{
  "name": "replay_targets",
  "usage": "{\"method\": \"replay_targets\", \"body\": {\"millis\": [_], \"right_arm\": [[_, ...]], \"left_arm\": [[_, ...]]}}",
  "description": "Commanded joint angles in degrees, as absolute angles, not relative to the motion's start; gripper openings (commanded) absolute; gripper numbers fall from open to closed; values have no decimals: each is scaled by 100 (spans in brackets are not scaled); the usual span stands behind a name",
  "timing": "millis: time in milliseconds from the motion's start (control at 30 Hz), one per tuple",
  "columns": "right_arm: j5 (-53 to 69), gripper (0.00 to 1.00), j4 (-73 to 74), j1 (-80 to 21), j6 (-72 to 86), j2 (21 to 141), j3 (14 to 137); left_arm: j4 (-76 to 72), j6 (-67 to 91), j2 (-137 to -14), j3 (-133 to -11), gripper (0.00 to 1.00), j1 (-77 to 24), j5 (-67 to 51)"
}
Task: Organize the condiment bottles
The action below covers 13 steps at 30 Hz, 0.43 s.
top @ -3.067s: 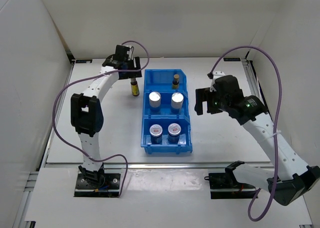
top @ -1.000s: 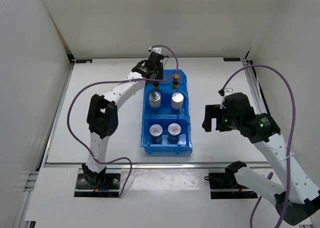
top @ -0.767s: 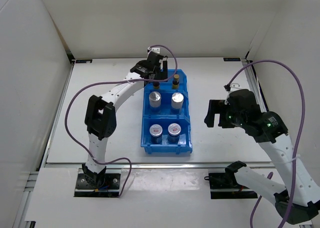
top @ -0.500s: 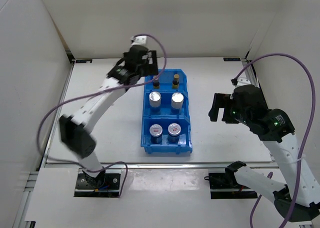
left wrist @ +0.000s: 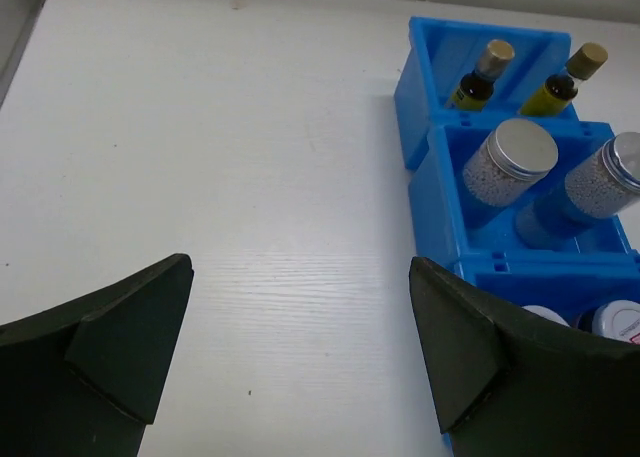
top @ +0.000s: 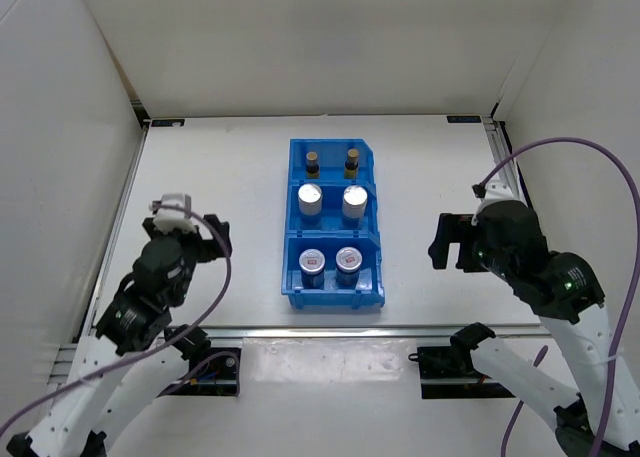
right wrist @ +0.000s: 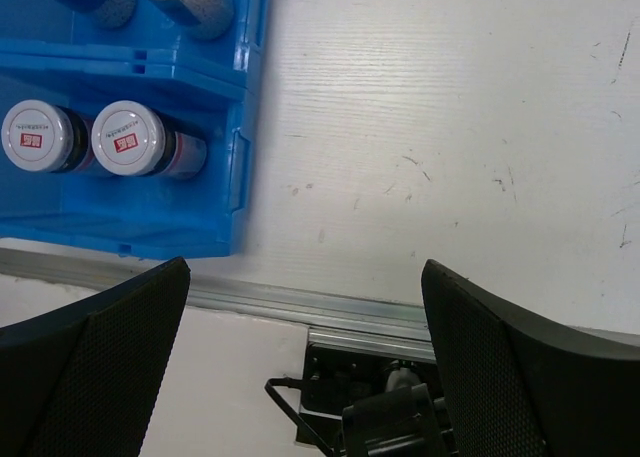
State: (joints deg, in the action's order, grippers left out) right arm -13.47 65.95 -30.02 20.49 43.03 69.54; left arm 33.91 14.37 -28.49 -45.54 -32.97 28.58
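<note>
All six condiment bottles stand in the blue bin. Two brown bottles are in the far compartment, two white-blue cylinders in the middle one, and two grey jars in the near one. My left gripper is open and empty, left of the bin over bare table. Its wrist view shows the brown bottles and the cylinders. My right gripper is open and empty, right of the bin. Its wrist view shows the jars.
White walls enclose the table on the left, back and right. A metal rail runs along the table's near edge, with the right arm's base below it. Purple cables loop from both arms.
My left arm has let go of a brown bottle in the bin's far compartment and pulled back to the near left. My right arm has drawn back to the right and nearer.
</note>
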Motion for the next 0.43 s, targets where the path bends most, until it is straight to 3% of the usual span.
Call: {"method": "replay_targets", "body": {"millis": [0,167,400], "right_arm": [[-1380,100,6574,-2979,1934,4263,6978],[-1433,100,6627,-2979,1934,4324,7031],[-1441,100,6829,-2979,2013,4324,7146]], "left_arm": [[3305,1125,-1736,-4149,100,-3305,3172],[3023,1125,-1161,-3858,100,-3305,3506],[3014,984,-1512,-3797,100,-3357,3638]]}}
